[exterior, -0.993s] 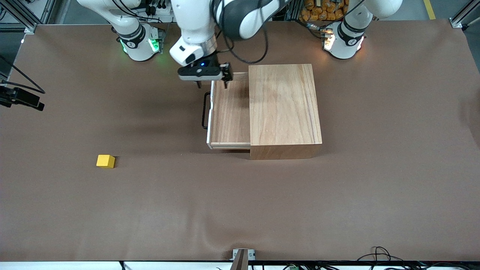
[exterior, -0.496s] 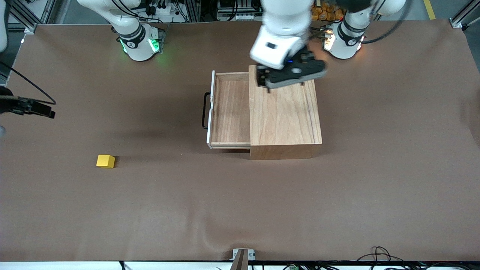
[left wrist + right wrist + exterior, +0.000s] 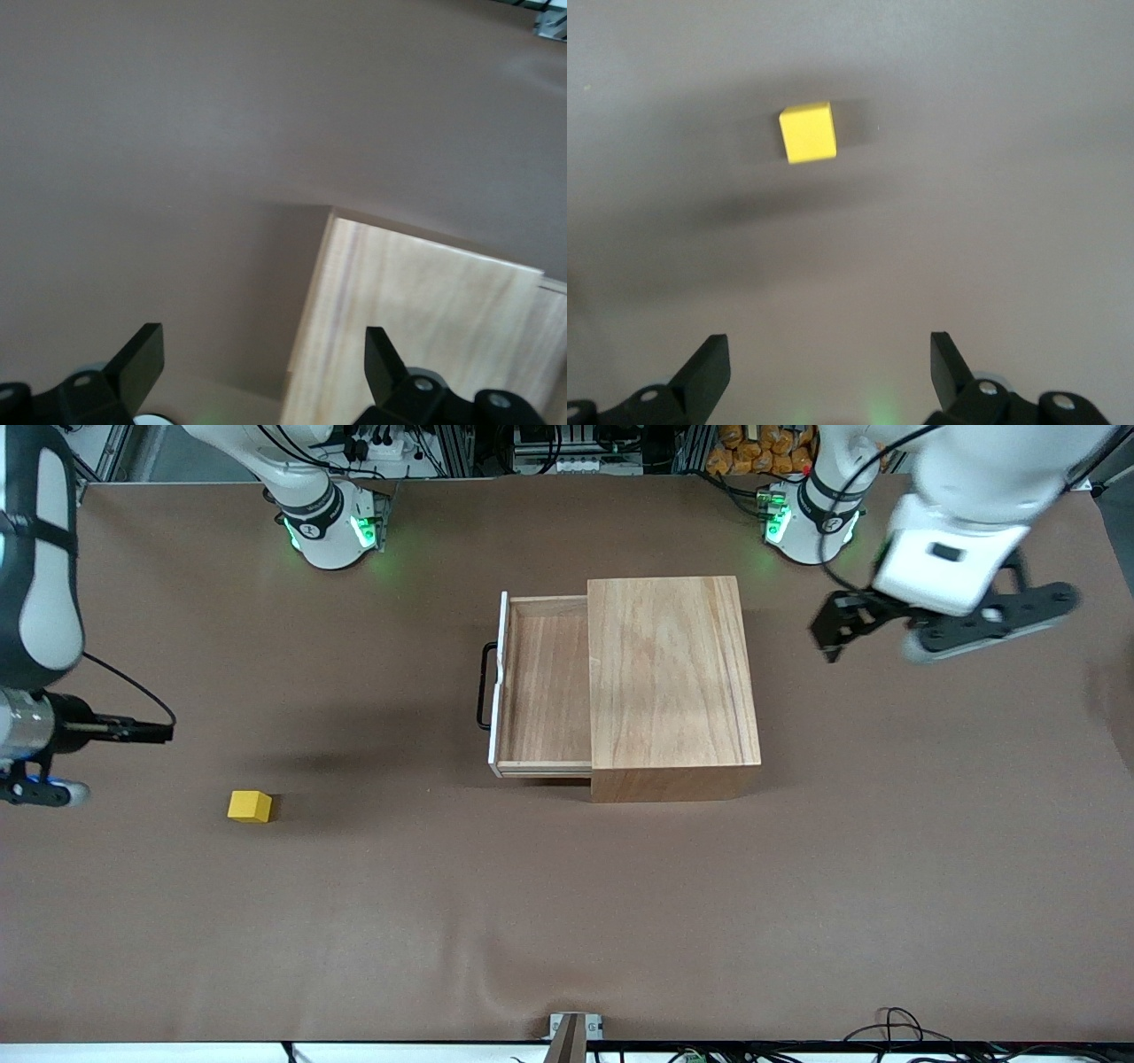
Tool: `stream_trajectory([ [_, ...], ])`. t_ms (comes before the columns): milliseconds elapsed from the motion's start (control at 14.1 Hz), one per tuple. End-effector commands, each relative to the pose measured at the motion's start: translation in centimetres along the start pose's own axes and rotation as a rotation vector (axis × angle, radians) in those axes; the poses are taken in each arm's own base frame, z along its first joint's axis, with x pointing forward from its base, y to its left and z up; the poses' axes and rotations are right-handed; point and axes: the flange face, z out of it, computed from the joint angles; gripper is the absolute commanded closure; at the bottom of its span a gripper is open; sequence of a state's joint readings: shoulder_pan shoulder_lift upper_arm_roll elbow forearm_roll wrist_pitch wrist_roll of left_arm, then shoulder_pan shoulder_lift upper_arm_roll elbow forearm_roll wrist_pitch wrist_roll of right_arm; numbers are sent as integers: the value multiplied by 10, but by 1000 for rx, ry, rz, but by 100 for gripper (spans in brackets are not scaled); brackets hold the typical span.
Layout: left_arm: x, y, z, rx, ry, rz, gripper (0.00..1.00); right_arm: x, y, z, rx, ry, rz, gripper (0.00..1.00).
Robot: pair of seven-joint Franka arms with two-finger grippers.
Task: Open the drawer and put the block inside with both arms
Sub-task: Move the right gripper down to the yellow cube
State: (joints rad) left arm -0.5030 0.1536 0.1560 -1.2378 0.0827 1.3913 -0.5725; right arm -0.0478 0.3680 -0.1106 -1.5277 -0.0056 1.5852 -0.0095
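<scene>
The block (image 3: 249,806), a small bright yellow cube, sits alone on the brown tabletop (image 3: 567,921) toward the right arm's end, nearer the front camera than the drawer and well apart from it. It looks rigid, light and sharp-edged, so a pinch across two flat parallel faces, centred on the cube, should hold it without slip; its smooth finish suggests the pads should close squarely rather than on a corner. The right hand (image 3: 830,372) hangs over bare tabletop near the block with its fingers spread and empty, the cube lying ahead of them in the right wrist view. Farther off, the drawer (image 3: 542,684) stands pulled out of the wooden box (image 3: 671,682), its tray open and empty and its black loop handle (image 3: 485,685) facing the right arm's end. The left hand (image 3: 264,376), fingers spread and holding nothing, hangs over the tabletop beside the box toward the left arm's end.
</scene>
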Motion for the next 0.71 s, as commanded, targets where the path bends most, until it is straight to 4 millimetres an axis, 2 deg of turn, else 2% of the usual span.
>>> stream_trajectory([
  [0,-1,-52,4,-5,-31,47,0,42,-8,44,24,41,-20,0],
  [142,5,-88,10,-5,-44,44,0,54,-23,74,17,62,-60,0],
  [284,10,-110,16,-4,-59,44,0,62,-33,103,10,111,-74,0],
  [496,9,-153,27,-78,-54,85,0,62,-48,156,0,205,-98,0],
  [638,8,-164,31,-82,-54,151,0,60,-47,171,-2,228,-99,0],
])
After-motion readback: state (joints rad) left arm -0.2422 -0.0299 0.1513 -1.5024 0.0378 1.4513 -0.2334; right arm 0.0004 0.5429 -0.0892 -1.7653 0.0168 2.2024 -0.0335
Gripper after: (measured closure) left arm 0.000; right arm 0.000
